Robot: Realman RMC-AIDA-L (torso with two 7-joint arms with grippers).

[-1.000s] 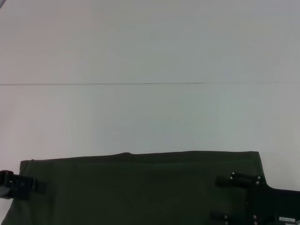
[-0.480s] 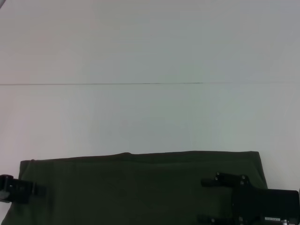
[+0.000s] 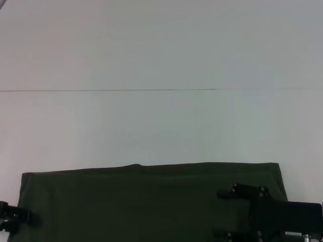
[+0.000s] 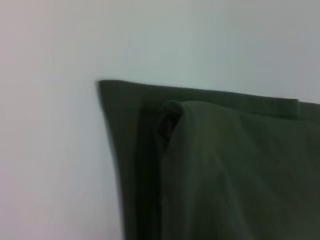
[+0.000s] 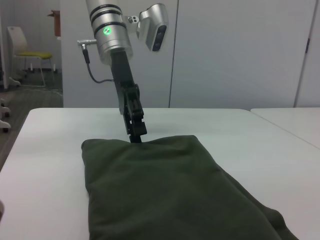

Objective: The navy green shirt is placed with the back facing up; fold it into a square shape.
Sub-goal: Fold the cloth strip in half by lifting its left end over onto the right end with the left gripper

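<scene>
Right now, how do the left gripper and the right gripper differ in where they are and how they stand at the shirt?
1. The left gripper sits at the shirt's left edge; the right gripper lies over the cloth near the shirt's right side.
2. The right wrist view shows the left gripper pointing down with its tip at the shirt's edge; the right gripper lies about level, fingers pointing left and spread apart.

Both are black and near the shirt's near part.

A plain dark olive-green shirt (image 3: 151,201) is laid folded and flat at six o'clock on the table.
</scene>
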